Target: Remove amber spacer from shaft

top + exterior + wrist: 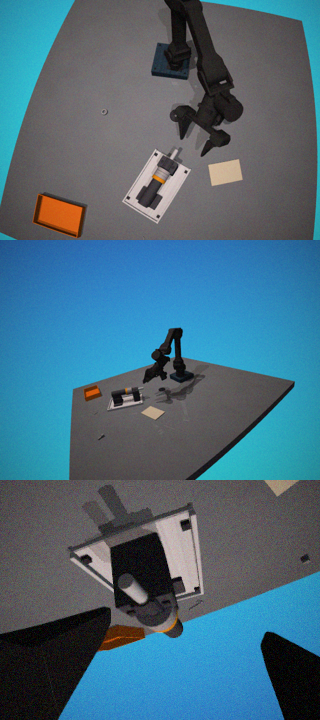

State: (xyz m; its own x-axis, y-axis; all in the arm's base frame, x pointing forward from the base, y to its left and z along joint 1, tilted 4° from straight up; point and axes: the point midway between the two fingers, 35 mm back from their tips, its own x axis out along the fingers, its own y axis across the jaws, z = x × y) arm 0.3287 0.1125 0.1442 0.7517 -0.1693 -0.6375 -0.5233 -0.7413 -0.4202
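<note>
My gripper (192,147) (154,381) (187,627) is open and empty, above and just off the free end of the shaft. The pale shaft (174,153) (140,388) (132,587) sticks out of the smaller dark block (167,165) (136,395) (142,570). Several grey spacers (162,173) (130,390) sit on it beyond that block. The amber spacer (158,179) (126,391) (175,625) is on the shaft, against the big dark housing (149,192) (117,393). All stand on a white base plate (173,191) (187,555).
A beige card (225,172) (153,413) lies beside the plate. An orange tray (59,214) (92,392) (122,636) stands beyond the housing. A small grey ring (104,111), a dark washer (161,389) below the gripper and a small grey part (101,437) lie on the table.
</note>
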